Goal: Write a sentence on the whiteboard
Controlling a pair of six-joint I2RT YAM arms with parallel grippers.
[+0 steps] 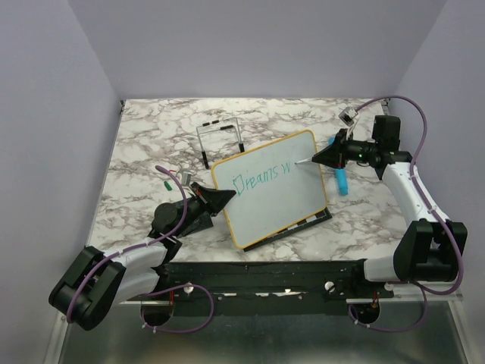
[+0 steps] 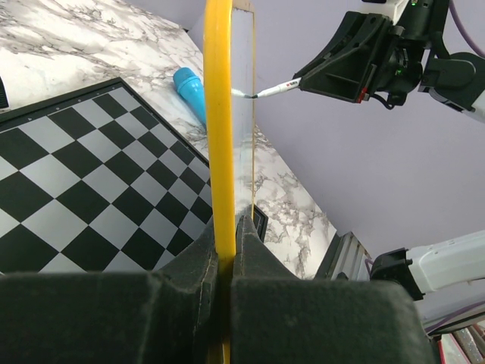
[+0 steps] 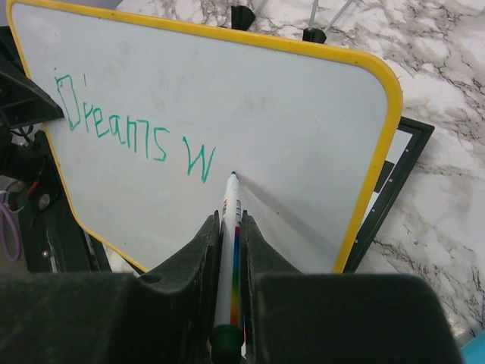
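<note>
"Whiteboard [image 1: 280, 193], yellow-framed, rounded corners: location?"

"Middle of the marble table [image 1: 151, 129], tilted up over the chessboard [image 1: 307, 222], which shows only as a checkered strip at its near right edge."

"Held by?"

"Left gripper [image 1: 223, 196], clamped on the frame at the board's left edge; the left wrist view has the yellow rim pinched between both fingers."

"Right gripper [image 1: 314, 159]?"

"Closed around a marker [image 3: 227, 205] — white barrel, rainbow band — lying along the slot between the fingers, tip toward the board."

"Other items?"

"One silver-white wire stand [image 1: 220, 133] with black feet behind the board. One blue cylinder [image 1: 341, 182] lying on the table just beyond the board's right edge, under the right arm."

"Sentence [image 3: 114, 129]?"

"Teal-green, upper part of the board. One word and one letter entered: 'Dreams', then 'w'."

"Marker tip?"

"At the board's surface, just right of the 'w', level with the foot of the letter."
</note>
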